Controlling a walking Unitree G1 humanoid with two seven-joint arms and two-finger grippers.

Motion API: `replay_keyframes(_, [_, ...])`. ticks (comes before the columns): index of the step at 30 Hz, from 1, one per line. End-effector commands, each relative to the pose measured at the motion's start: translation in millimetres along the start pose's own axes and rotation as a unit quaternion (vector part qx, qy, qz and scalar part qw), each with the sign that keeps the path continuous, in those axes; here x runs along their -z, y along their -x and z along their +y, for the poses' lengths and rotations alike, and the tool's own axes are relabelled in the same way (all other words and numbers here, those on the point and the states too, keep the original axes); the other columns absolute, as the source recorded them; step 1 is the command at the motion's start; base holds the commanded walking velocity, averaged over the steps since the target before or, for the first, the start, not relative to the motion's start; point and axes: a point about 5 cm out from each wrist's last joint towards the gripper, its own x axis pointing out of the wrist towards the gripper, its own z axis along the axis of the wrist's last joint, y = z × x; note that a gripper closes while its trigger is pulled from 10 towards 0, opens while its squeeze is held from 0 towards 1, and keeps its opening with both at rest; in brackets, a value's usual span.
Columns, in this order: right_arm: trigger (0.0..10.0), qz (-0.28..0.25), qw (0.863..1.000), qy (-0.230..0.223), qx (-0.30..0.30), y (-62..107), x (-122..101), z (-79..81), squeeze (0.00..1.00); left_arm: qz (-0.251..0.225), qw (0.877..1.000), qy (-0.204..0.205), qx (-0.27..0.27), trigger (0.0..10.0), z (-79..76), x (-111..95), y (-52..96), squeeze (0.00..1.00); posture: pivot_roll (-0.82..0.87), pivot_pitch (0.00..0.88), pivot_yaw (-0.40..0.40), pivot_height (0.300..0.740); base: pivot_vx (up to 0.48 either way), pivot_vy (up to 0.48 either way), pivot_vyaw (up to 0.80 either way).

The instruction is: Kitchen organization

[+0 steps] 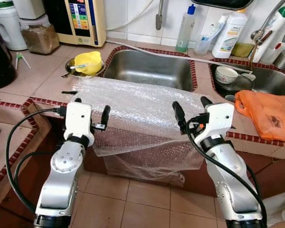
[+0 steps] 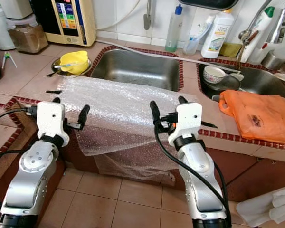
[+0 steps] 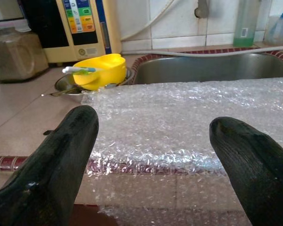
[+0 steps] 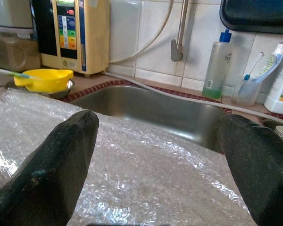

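Observation:
A clear sheet of bubble wrap lies on the tiled counter in front of the steel sink and hangs down over the counter's front edge. My left gripper is open at the sheet's left end, level with the counter edge, and holds nothing. In the left wrist view, the gripper has its black fingers either side of the wrap's edge. My right gripper is open too, at the sheet's right part. From the right wrist the wrap spreads below the spread fingers.
A yellow bowl with a toothbrush sits in a metal dish left of the sink. An orange plastic bag lies on the counter at the right. A second sink holds a cup. Bottles line the back wall.

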Motion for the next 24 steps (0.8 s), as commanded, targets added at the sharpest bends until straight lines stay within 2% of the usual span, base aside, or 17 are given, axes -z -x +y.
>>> replay_keyframes(1, [10.0,0.0,1.0,0.002,-0.005,0.8,-2.4,0.6,0.0,-0.008,1.0,0.003,-0.007,10.0,1.8,-2.8,-0.3,0.0,0.11,0.065,-0.076,0.74,0.0,0.0,0.0])
replay_keyframes(5, [10.0,0.0,1.0,0.002,-0.008,0.2,-3.4,1.3,0.0,-0.006,1.0,0.007,-0.011,10.0,3.0,-2.1,-0.1,0.0,0.1,0.069,-0.079,0.74,0.12,0.0,0.0])
replay_keyframes(24, [10.0,0.008,1.0,0.003,-0.013,2.4,-0.4,3.5,0.0,-0.002,1.0,0.014,-0.006,10.0,-0.9,0.0,1.1,0.0,0.1,0.082,-0.081,0.74,0.298,0.0,0.0])
